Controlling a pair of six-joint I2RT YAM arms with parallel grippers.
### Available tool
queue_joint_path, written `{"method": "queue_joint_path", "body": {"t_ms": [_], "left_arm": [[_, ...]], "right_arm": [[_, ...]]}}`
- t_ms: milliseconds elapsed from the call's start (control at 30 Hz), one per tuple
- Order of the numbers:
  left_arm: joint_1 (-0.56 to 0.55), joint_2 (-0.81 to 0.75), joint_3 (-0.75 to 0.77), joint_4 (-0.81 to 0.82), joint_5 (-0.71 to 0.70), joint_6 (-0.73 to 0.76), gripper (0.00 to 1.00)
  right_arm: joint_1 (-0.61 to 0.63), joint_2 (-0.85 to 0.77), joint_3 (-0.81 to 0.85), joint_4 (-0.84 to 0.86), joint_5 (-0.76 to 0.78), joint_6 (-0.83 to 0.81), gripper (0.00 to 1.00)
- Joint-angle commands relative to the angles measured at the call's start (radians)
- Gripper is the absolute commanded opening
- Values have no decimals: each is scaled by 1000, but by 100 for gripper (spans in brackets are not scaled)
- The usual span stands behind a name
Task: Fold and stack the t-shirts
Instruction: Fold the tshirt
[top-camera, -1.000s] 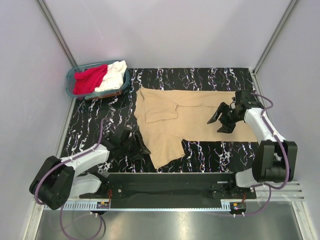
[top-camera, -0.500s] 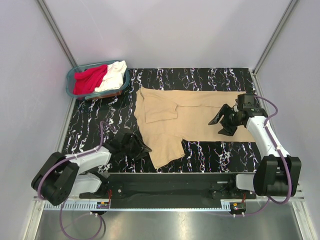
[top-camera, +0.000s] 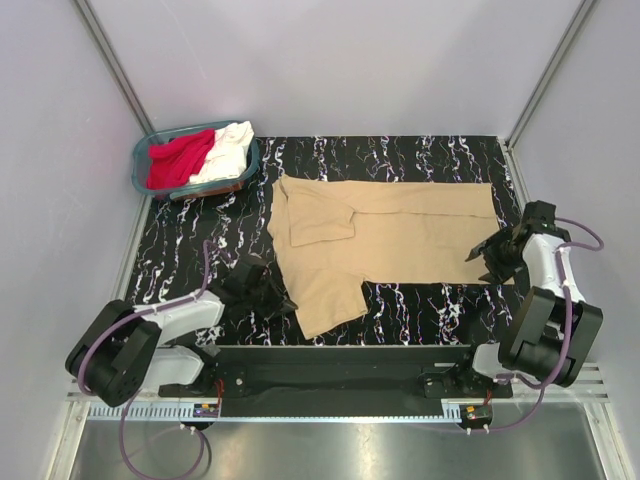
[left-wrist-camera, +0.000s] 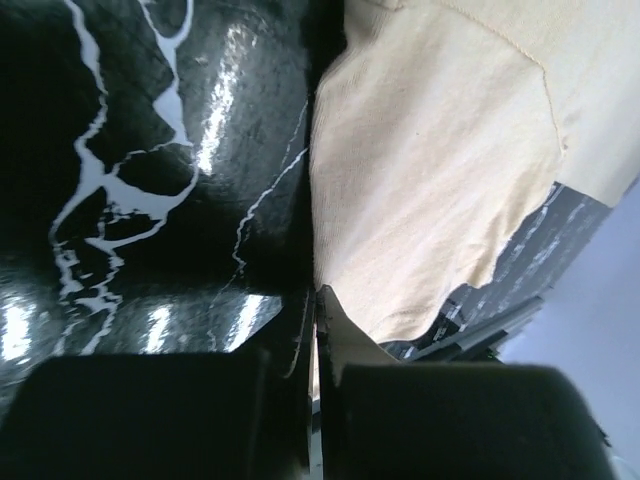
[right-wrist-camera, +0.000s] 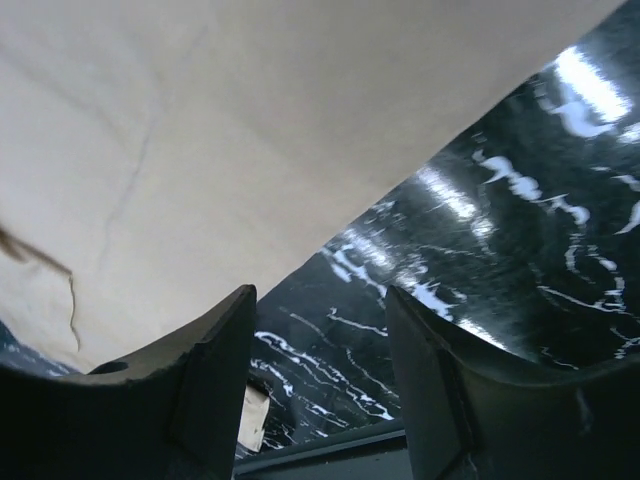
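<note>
Grasp stage of first fold. Clenched on hem of tan-beige cotton t-shirt (top-camera: 400, 225) with left end effector (left-wrist-camera: 312, 300); released at right end effector (right-wrist-camera: 320, 295), cloth edge just ahead. Next, probably: pinch there, lift together.

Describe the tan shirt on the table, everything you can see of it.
The tan t-shirt is plain beige, soft cotton-looking cloth. It lies mostly flat on the black marbled table, its long side running left to right. One flap is folded over onto its far-left part, and another reaches toward the near edge. The left gripper is shut on the edge of that near flap. The right gripper is open beside the near-right corner, not holding it.
</note>
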Motion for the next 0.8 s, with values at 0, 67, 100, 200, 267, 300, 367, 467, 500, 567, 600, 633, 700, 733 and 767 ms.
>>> {"method": "queue_joint_path", "body": {"t_ms": [0, 67, 100, 200, 267, 300, 367, 467, 500, 567, 600, 633, 700, 733, 767], "left_arm": [[-1, -43, 59, -85, -45, 87, 0], [-1, -54, 92, -117, -45, 119, 0], [-2, -51, 105, -129, -37, 131, 0], [-2, -45, 129, -148, -19, 142, 0], [-2, -43, 131, -148, -11, 142, 0], [-1, -45, 132, -148, -11, 144, 0], [-1, -43, 139, -153, -5, 151, 0], [-1, -33, 151, -160, 7, 164, 0], [-2, -27, 155, -162, 9, 165, 0], [-2, -25, 157, -163, 13, 165, 0], [-2, -20, 159, -162, 13, 164, 0], [-2, -20, 160, -163, 13, 161, 0], [-2, -11, 160, -162, 16, 156, 0], [-1, -7, 162, -157, 18, 151, 0], [-1, -2, 163, -157, 19, 150, 0]], "right_arm": [[-70, 43, 63, -5, 80, -51, 61], [-93, 84, 77, 3, 67, -54, 61], [-99, 95, 78, 7, 69, -54, 61], [-125, 116, 63, 27, 77, -49, 61], [-152, 119, 39, 37, 86, -52, 60], [-162, 119, 32, 47, 89, -54, 59], [-175, 122, 14, 57, 99, -61, 51], [-206, 139, -3, 76, 122, -66, 38], [-217, 145, -6, 89, 124, -67, 37], [-246, 171, -8, 95, 141, -75, 37], [-251, 178, -6, 99, 147, -74, 38], [-263, 187, -4, 106, 153, -75, 39], [-263, 204, -3, 127, 173, -77, 42], [-263, 210, -3, 133, 178, -78, 43], [-265, 213, 0, 142, 187, -77, 43]]}}
